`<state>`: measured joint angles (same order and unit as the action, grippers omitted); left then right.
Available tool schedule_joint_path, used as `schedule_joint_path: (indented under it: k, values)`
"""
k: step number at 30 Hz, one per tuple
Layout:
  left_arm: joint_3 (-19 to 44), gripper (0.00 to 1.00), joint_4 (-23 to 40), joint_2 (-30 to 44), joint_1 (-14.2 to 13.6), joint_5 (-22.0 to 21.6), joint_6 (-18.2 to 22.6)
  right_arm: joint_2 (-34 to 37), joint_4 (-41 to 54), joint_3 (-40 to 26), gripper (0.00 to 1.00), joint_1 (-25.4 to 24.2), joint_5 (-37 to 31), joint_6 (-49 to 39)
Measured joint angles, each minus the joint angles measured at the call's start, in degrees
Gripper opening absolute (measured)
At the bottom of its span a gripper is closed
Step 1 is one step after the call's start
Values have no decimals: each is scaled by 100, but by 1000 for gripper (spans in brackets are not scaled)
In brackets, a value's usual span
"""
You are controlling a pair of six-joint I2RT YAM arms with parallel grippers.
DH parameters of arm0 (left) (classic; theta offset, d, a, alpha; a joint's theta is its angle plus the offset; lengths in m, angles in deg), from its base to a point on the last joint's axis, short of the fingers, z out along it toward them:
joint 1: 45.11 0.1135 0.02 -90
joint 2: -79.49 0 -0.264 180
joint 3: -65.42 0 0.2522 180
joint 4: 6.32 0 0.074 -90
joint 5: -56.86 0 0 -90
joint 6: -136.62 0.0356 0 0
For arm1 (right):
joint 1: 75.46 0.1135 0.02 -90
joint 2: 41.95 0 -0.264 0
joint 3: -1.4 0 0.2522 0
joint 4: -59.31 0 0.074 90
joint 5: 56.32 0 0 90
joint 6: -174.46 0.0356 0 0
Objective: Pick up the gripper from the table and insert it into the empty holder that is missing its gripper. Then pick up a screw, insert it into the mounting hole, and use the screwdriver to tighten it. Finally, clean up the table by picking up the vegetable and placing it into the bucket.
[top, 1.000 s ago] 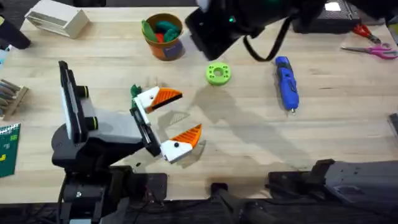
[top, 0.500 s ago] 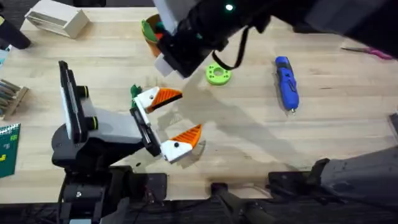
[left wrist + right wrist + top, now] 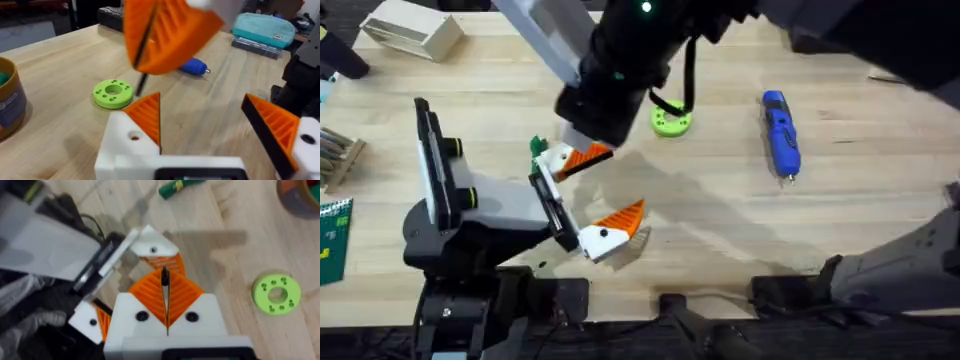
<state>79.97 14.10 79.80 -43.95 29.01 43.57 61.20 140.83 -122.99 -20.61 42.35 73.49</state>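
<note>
Screwdriver (image 3: 780, 133) on bare tabletop, clear all round

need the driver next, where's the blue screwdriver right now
The blue screwdriver lies on the table's right half in the overhead view, to the right of the green ring disc.

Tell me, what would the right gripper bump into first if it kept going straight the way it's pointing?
Probably the left gripper's far orange fingertip, straight ahead of the right gripper; depth is unclear.
</note>
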Motion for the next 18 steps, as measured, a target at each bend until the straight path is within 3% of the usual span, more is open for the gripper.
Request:
schedule_joint_path:
  k: [8,12,13,18]
  values:
    - [0,985,0,0,1,0,0,0,209,-139,7,0,-7,-400]
    - [0,985,0,-2,-2,0,0,108,522,-551,7,0,-9,-442]
    - [0,985,0,-2,0,0,0,331,721,-908,7,0,-24,-498]
    - [0,985,0,-1,-2,0,0,680,860,-1196,7,44,-57,-651]
